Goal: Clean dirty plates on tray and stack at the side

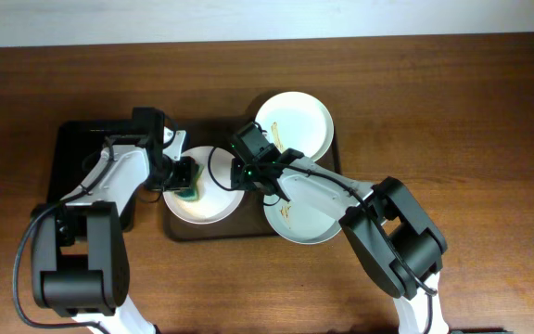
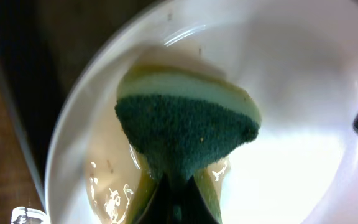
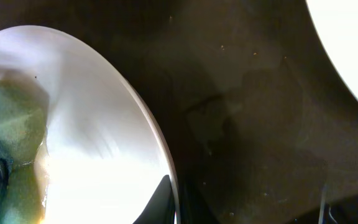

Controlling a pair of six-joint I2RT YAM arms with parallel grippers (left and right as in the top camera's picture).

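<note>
Clenched the left hand [image 1: 187,188] on the sponge [image 2: 185,124], yellow soft side pressed into the left plate [image 2: 303,93]. Lay at the left end of the tray [image 3: 247,124], with the far plate [image 1: 293,122] and the smeared plate [image 1: 302,218] on the tray's right half. Pinched the left plate's right rim, to judge from the right wrist view, in the right hand [image 1: 244,178].

Called for small firm circles across the whole well, soft side flat, not on its corner. Called too for a tight rim pinch against sliding or tipping, and for a light enough push to avoid levering the plate up.

Could not see the left fingertips, buried in the sponge's green top. Could not see any dirt under the sponge or beneath the yellowish wet film. Showed only dark edges of the right fingers, cut off at the frame's bottom. Could not tell mint from white under the glare.
</note>
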